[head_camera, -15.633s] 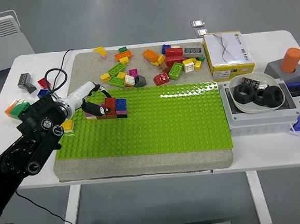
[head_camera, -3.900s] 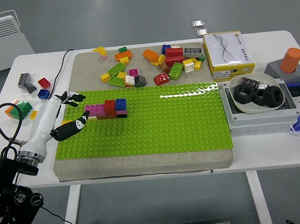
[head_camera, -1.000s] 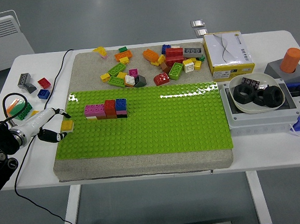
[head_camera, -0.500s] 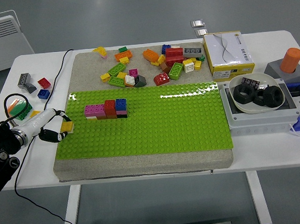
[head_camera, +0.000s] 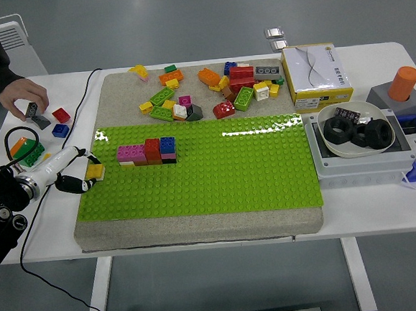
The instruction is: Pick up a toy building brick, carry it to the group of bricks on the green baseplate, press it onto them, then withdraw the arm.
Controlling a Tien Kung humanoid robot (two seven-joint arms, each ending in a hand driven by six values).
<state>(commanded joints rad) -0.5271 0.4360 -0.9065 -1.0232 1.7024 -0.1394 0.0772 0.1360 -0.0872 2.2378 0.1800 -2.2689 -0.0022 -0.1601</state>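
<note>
A small, light, rigid yellow brick point(head_camera: 95, 171) is pinched by its sides in the left hand point(head_camera: 72, 173) at the baseplate's point(head_camera: 218, 191) left edge.

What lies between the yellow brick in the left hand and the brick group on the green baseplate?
Nothing visible. The left hand holds the yellow brick at the green baseplate's left edge; only bare green studs lie between it and the brick group. A person's hand touches a grey brick farther left, off that path.

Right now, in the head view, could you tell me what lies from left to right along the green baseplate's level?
Left hand → yellow brick → group of bricks → green baseplate → bowl of black rings.
</note>
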